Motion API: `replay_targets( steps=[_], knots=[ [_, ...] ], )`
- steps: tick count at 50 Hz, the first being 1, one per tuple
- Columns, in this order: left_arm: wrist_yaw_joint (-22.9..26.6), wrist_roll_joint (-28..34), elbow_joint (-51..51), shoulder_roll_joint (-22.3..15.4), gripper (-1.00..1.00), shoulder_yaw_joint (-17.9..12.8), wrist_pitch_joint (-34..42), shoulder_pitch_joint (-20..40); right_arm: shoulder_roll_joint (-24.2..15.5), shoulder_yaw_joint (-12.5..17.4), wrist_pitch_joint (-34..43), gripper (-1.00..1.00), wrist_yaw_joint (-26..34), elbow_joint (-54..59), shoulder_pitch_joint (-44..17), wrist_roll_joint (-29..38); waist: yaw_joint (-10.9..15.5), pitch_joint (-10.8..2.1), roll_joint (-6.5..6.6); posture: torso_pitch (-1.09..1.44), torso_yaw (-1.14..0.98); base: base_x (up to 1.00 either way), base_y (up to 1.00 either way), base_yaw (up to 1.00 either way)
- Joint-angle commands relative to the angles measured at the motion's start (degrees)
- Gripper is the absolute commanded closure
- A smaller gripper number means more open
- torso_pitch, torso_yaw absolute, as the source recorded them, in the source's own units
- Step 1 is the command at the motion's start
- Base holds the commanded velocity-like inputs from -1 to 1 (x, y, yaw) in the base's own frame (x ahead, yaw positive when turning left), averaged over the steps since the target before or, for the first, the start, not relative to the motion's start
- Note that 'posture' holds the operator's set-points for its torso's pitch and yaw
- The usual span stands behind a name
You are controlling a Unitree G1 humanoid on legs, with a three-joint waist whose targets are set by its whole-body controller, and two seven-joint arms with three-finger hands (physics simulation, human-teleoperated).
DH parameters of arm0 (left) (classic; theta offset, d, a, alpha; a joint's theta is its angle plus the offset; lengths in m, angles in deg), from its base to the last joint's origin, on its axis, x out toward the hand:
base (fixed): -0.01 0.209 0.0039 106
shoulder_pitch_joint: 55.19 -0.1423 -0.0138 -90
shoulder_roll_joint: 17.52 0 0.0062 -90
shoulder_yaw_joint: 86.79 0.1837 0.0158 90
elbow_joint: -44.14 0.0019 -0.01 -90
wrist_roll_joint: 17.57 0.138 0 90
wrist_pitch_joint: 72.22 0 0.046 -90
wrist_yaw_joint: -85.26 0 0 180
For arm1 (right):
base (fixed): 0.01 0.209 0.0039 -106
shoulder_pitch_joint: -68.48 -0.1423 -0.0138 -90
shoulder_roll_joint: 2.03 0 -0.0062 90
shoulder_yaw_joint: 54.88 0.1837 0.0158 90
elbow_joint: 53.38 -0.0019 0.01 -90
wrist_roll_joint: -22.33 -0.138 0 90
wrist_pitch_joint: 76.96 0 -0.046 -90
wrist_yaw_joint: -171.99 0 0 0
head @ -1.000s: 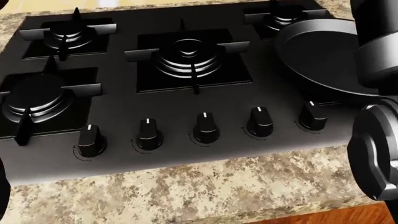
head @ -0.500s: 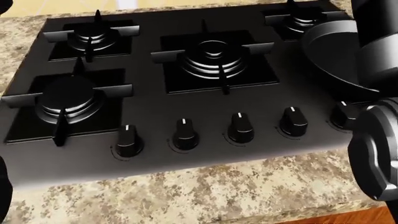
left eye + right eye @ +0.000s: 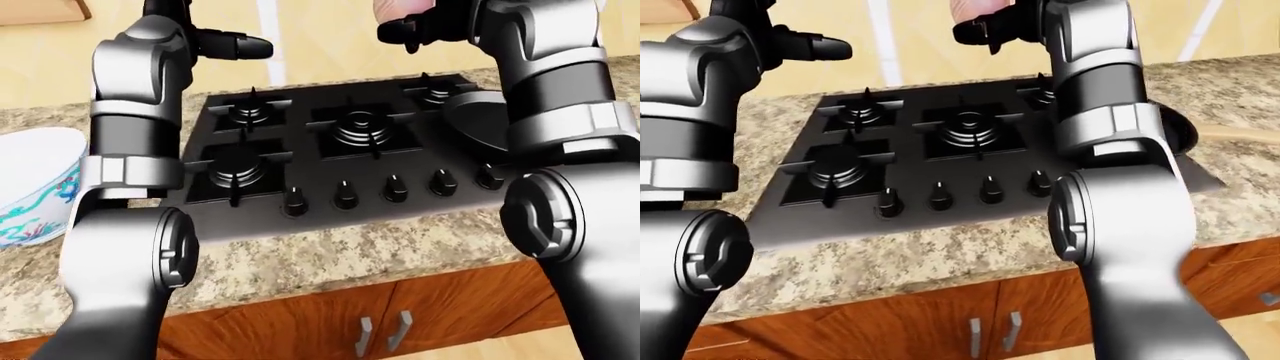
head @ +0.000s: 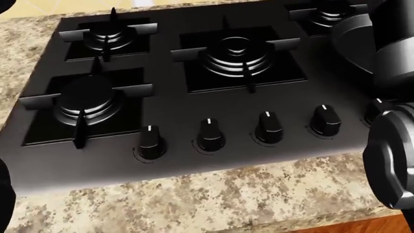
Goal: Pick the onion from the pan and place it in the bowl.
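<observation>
**Onion lifted, bowl not yet reached**

With the onion (image 3: 400, 7) held high at the top edge of the left-eye view, the pick looks done; the pan (image 3: 478, 120) at right appears emptied. The right hand (image 3: 410, 26) is curled round the onion, arm raised and bent. The bowl (image 3: 30, 184), far left, is yet to be reached. The left hand (image 3: 235, 46) is raised, its fingers hard to read.

Home kitchen, simulated. Black gas cooktop (image 4: 194, 82) with five burners and a row of control knobs (image 4: 210, 135), set into a speckled granite counter (image 4: 194, 199). Reddish wood cabinet doors (image 3: 330, 322) with metal handles below. Dark pan (image 3: 480, 120) on the hob; patterned white bowl (image 3: 30, 184) on the counter.
</observation>
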Motion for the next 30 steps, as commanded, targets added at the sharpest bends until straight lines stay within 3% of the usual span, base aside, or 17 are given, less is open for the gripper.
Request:
replay_targets(
  steps=[1,12,14,16,17,21,25,28,30],
  knots=[
    [-0.29,0.25,-1.86,-0.42,-1.0,-0.15,-1.25,2.12,-0.87,0.39,-1.59,1.0,-0.19,-1.86,-2.42,-0.35,-0.68,-2.04,0.95,0.0,0.0,0.0,0.12,0.0],
    [-0.14,0.28,-1.67,-0.43,-1.0,-0.12,-1.5,2.09,-0.83,0.28,-1.58,1.0,-0.23,-1.72,-2.54,-0.37,-0.62,-2.01,-4.06,0.0,0.0,0.0,0.12,0.0],
    [-0.14,0.31,-1.44,-0.38,-1.0,-0.11,-1.74,1.99,-0.83,0.23,-1.58,1.0,-0.2,-1.6,-2.67,-0.33,-0.43,-1.99,-5.54,0.0,0.0,0.0,0.12,0.0],
    [-0.1,0.34,-1.35,-0.39,-1.0,-0.09,-1.77,2.08,-0.86,0.19,-1.53,1.0,-0.16,-1.49,-2.88,-0.26,-0.17,-2.44,-8.65,0.0,0.0,0.0,0.12,0.0],
    [-0.09,0.35,-1.34,-0.4,-1.0,-0.08,-1.73,2.17,-0.86,0.18,-1.51,1.0,-0.13,-1.43,-2.99,-0.24,-0.16,-2.19,-7.84,0.0,0.0,0.0,0.12,0.0],
    [-0.03,0.47,-1.25,-0.46,-1.0,-0.01,-1.63,2.49,-0.89,0.22,-1.52,1.0,-0.07,-1.31,-3.15,-0.22,0.25,-2.85,-6.91,0.0,0.0,0.0,0.12,0.0],
    [0.08,0.68,-1.43,-0.5,-1.0,0.14,-0.89,3.44,-1.12,0.16,-1.23,1.0,0.11,-1.2,-3.78,-0.02,0.47,-2.18,-5.23,0.0,0.0,0.0,0.12,0.0],
    [0.12,0.78,-2.06,-0.35,-1.0,0.21,-0.41,3.52,-1.27,0.25,-1.13,1.0,0.17,-1.51,-3.58,-0.02,0.33,-1.97,-3.28,0.0,0.0,0.0,0.12,0.0],
    [0.06,0.83,-2.21,-0.21,-1.0,0.2,-0.39,3.38,-1.34,0.29,-1.03,1.0,0.22,-1.7,-3.46,-0.03,-0.1,-1.88,-1.18,0.0,0.0,0.0,0.12,0.0]
  ],
)
